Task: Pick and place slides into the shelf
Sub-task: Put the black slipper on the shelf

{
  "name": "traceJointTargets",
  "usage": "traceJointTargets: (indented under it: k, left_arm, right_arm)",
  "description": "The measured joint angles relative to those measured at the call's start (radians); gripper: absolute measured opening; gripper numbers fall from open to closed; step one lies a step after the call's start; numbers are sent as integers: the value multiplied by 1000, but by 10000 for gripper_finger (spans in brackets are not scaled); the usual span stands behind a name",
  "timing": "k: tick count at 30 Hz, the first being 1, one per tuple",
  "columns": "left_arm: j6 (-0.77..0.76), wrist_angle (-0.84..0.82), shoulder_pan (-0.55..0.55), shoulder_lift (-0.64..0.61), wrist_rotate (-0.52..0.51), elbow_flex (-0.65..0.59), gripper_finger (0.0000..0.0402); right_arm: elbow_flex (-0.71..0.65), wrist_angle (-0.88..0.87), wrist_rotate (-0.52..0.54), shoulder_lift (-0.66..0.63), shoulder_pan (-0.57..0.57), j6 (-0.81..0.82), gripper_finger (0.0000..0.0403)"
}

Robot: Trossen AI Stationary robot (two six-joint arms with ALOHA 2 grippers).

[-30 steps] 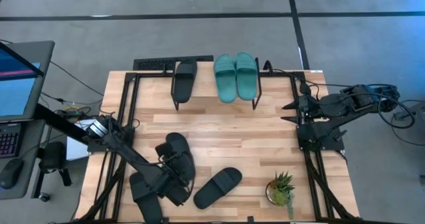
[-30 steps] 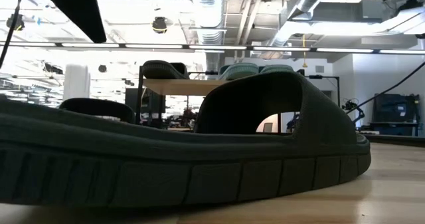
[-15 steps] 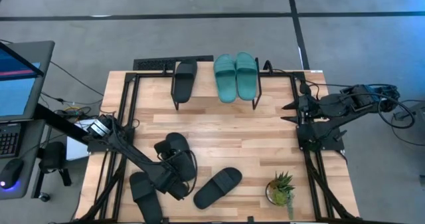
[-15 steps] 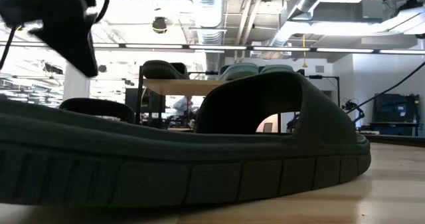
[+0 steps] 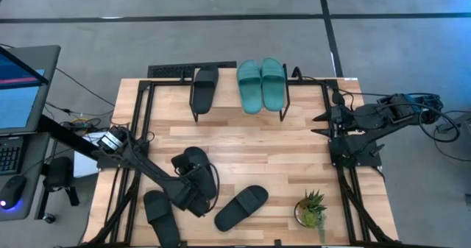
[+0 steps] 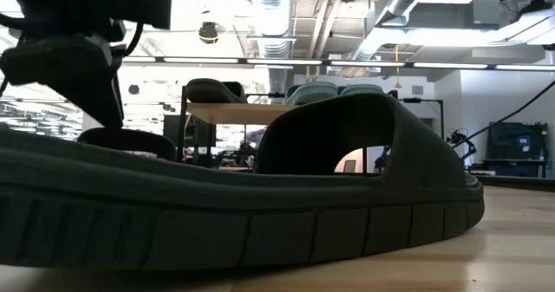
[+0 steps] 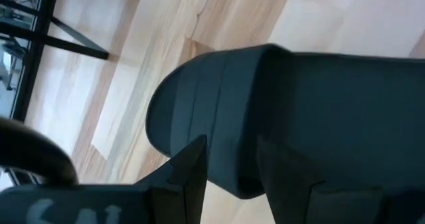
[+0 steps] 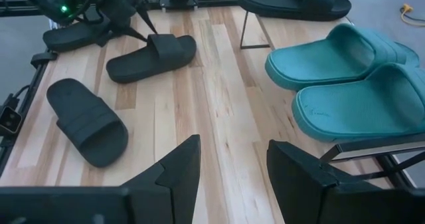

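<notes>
The left gripper (image 5: 193,196) hangs low over a black slide (image 5: 197,173) at the table's near left, its fingers (image 7: 189,177) parted around the wide strap and not yet pinched. To take it cleanly, it should settle until the pads straddle the strap's middle, then close and lift straight up so the sole does not drag the neighbouring black slide (image 5: 160,215). The shelf (image 5: 239,101) at the far edge carries two teal slides (image 5: 260,84) and one black. The right gripper (image 5: 321,123) waits open by the right edge.
</notes>
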Motion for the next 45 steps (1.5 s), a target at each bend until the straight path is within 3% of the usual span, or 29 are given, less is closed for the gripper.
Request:
traceJointTargets:
  k: [23, 27, 31, 45]
  left_arm:
    - [127, 125, 97, 0, -3, -100, 120]
    - [126, 99, 98, 0, -17, -95, 82]
    - [126, 43, 98, 0, -50, -56, 12]
    - [157, -295, 114, 0, -301, 227, 2]
  right_arm:
    - [0, 0, 0, 0, 0, -4, 161]
    - [0, 0, 0, 0, 0, -5, 161]
    - [0, -1, 0, 0, 0, -6, 161]
    - [0, -3, 4, 0, 0, -14, 161]
